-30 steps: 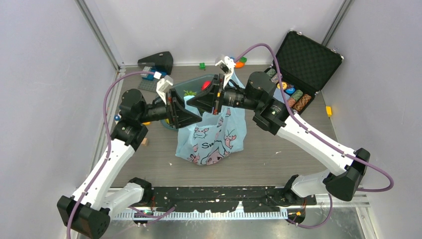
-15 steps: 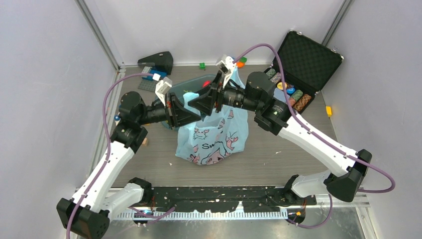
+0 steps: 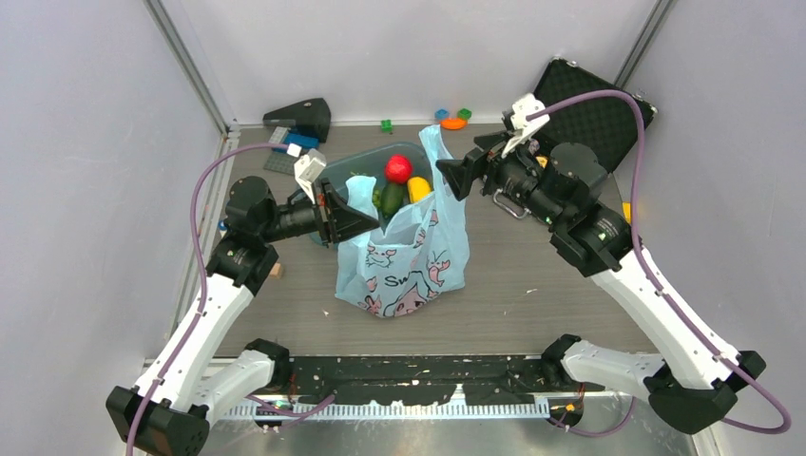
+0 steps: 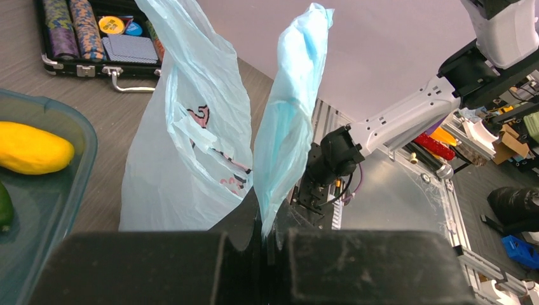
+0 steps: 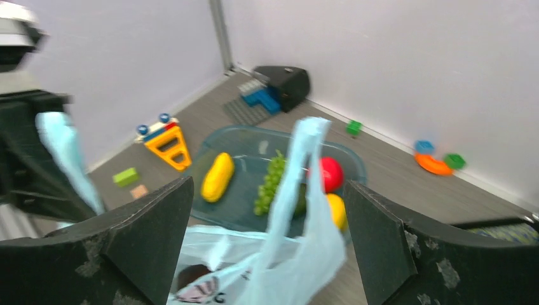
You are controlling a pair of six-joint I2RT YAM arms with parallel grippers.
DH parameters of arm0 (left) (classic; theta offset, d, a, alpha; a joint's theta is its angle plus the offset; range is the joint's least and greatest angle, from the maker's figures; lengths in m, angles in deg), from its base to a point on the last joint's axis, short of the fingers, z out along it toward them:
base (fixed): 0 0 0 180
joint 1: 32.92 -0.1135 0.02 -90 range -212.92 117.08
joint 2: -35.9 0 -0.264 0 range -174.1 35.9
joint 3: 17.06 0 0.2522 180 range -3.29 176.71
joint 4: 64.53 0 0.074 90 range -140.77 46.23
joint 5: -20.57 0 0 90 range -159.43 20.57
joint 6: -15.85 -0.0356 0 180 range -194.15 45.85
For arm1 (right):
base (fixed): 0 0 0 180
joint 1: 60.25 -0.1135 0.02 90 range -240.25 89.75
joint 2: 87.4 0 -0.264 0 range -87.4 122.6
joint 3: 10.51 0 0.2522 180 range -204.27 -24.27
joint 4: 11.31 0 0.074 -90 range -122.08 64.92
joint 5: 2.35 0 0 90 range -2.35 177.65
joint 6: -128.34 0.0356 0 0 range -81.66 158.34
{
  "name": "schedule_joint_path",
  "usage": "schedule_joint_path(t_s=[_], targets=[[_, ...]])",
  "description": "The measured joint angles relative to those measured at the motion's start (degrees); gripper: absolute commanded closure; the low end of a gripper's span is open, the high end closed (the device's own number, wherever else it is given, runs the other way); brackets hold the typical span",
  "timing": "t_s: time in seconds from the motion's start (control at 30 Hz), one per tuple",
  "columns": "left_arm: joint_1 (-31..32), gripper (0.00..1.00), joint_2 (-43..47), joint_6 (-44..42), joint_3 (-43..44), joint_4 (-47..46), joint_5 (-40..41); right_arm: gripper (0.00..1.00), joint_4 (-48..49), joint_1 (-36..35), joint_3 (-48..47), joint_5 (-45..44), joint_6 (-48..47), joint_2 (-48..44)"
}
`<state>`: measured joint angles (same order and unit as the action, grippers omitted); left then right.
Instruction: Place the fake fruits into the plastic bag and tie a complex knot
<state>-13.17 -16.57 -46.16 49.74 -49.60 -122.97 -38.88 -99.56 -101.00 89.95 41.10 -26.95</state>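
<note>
Where left gripper point(image 4: 267, 230) pinches, plastic bag point(image 4: 287, 127) handle stands.

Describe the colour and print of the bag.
The bag is light blue, printed with pink cartoon figures; the top view shows it best.

Left arm reaches inward, left tool point(image 3: 373, 222) clamped on the plastic bag point(image 3: 409, 256); right arm extends forward, right tool point(image 3: 445, 178) spread wide.
</note>
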Motion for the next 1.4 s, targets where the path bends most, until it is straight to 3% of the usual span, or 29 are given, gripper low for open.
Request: schedule_joint_path(t_s=[0.2, 0.63, 0.97, 1.1, 1.4], targets=[[0.0, 1.0, 0.0, -0.2, 0.0, 0.5, 0.0, 0.04, -1.2, 6.4, 2.2, 4.3, -2.3, 3.2], [0.0, 1.0, 0.0, -0.9, 0.0, 0.9, 0.0, 0.04, 2.1, 9.3, 8.6, 18.4, -6.3, 7.2], [0.0, 1.0, 0.0, -1.1, 0.0, 0.9, 0.0, 0.0, 4.0, 8.5, 13.2, 16.4, -10.8, 7.2], [0.0, 1.0, 0.0, -1.1, 0.0, 0.9, 0.0, 0.16, 5.9, 7.0, 14.5, 12.3, -12.2, 7.2], [0.0, 1.0, 0.0, -1.1, 0.0, 0.9, 0.0, 0.74, 10.3, 5.9, 17.3, 3.6, -12.9, 7.1]])
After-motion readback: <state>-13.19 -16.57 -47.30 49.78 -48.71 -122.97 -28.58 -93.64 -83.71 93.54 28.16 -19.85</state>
